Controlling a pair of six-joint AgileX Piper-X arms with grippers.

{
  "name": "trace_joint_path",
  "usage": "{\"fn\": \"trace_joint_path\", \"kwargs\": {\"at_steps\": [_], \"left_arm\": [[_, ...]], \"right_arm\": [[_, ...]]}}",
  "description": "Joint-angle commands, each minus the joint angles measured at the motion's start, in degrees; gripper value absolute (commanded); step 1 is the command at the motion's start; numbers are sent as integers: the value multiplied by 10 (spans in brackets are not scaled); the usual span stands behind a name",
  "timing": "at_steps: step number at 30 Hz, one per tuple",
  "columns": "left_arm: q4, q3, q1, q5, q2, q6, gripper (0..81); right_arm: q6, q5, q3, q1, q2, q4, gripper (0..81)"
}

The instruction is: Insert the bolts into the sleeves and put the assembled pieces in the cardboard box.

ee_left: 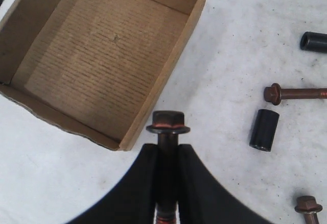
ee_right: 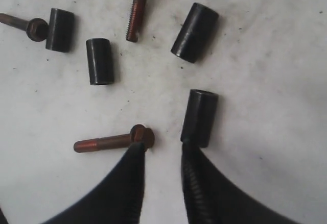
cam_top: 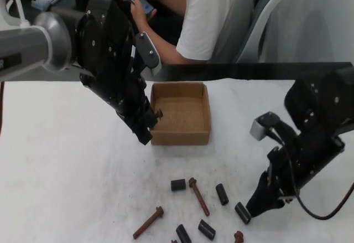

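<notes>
the white bench (cam_top: 66,165) carries everything, and the cardboard box (cam_top: 181,138) sits open near its middle, with no assembled piece in it yet. the left gripper (ee_left: 167,155) hangs just beside the box's near corner, its two fingers pressed together on the shank of the held bolt (ee_left: 167,123). the bolt's flanged head sticks out past the fingertips toward the box wall. no sleeve shows on this bolt and its threaded end points back toward the wrist, so it seems to be waiting beside the box for its mate, not ready to drop in. the right gripper (ee_right: 162,150) sits low over the loose parts toward the bench's front, fingers apart with nothing between them. one fingertip touches the end of the near sleeve (ee_right: 199,117) and the other lies just beside the head of the loose bolt (ee_right: 113,141). that placement suggests it is lining up on the sleeve, the part the held bolt lacks. more sleeves (ee_right: 99,60) and more bolts (ee_right: 138,7) lie scattered flat beyond, one bolt's head right against a sleeve but the others apart, so most look easy to pick singly.
</notes>
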Motion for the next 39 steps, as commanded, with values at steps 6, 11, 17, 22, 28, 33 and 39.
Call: {"fn": "trace_joint_path", "kwargs": {"at_steps": [6,11,17,22,28,33,39], "left_arm": [[8,-4,1,4,-7,-4,2],[13,-4,1,4,-7,-4,2],[20,-4,1,4,-7,-4,2],[20,-4,1,4,-7,-4,2],[23,-4,1,18,-9,-4,2],[23,-4,1,18,-10,-4,2],[23,-4,1,18,-10,-4,2]], "right_arm": [[4,6,1,25,22,-17,321],[2,52,1,25,21,-64,321],[-14,83,1,20,21,-80,321],[-15,84,1,20,21,-66,342],[-13,96,1,21,21,-58,399],[-8,93,1,25,36,-58,399],[5,83,1,51,89,-60,399]]}}
